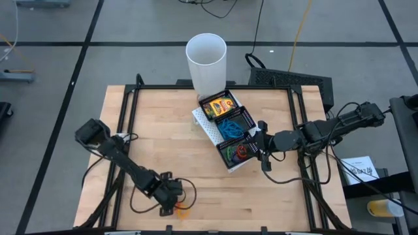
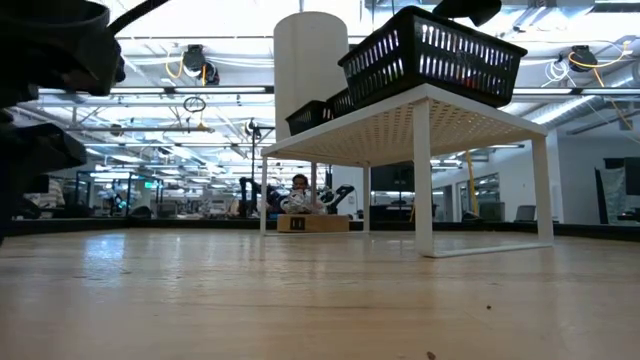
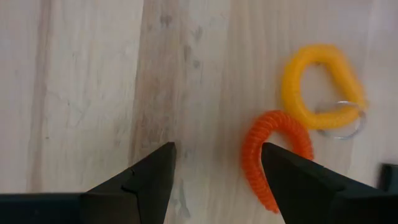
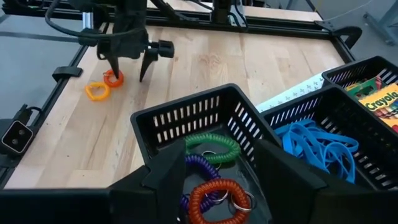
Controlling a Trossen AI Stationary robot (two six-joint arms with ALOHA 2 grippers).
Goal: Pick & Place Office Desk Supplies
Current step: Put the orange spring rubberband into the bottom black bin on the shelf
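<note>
An orange coil loop (image 3: 273, 155) and a yellow coil loop with a key ring (image 3: 320, 87) lie flat on the wooden table near its front edge. My left gripper (image 3: 217, 168) points down over them, open; the orange coil (image 4: 113, 78) sits by one fingertip, outside the gap. My right gripper (image 4: 227, 180) hangs open above the black tray's near compartment (image 1: 236, 153), where green (image 4: 211, 148), purple and red coil loops (image 4: 217, 199) lie. Blue bands (image 1: 228, 125) fill the middle compartment, and a crayon box (image 1: 220, 106) lies in the far one. My left gripper has one fingertip (image 3: 298, 180) right at the orange coil's edge (image 3: 264, 177), coming from above. Whether it touches the coil I cannot tell. Nothing is between the fingers.
The black mesh tray (image 1: 251, 121) stands on a white perforated riser (image 2: 420, 130) at the table's middle right. A tall white cup (image 1: 206, 62) stands at the far edge behind it. Bare wood (image 1: 170, 130) lies left of the tray.
</note>
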